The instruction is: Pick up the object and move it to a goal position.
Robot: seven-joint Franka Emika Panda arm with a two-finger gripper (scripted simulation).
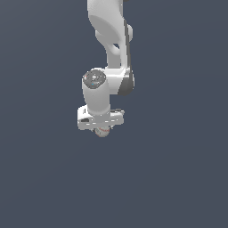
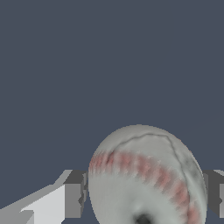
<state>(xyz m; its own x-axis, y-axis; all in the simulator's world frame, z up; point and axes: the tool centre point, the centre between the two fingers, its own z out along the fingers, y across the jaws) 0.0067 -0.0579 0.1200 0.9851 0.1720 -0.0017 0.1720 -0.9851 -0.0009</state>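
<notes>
The off-white ball (image 2: 144,170) with red stitch marks fills the space between my two fingers in the wrist view. One dark finger pad (image 2: 75,199) touches one side of it and the other pad (image 2: 215,197) touches the opposite side. My gripper (image 2: 146,201) is shut on the ball. In the exterior view the white arm points straight down, and the gripper (image 1: 102,129) hides most of the ball (image 1: 103,132), which peeks out just under the hand. No goal marker shows in either view.
A plain dark blue-grey surface (image 1: 178,178) fills both views. No other object, container or edge is visible.
</notes>
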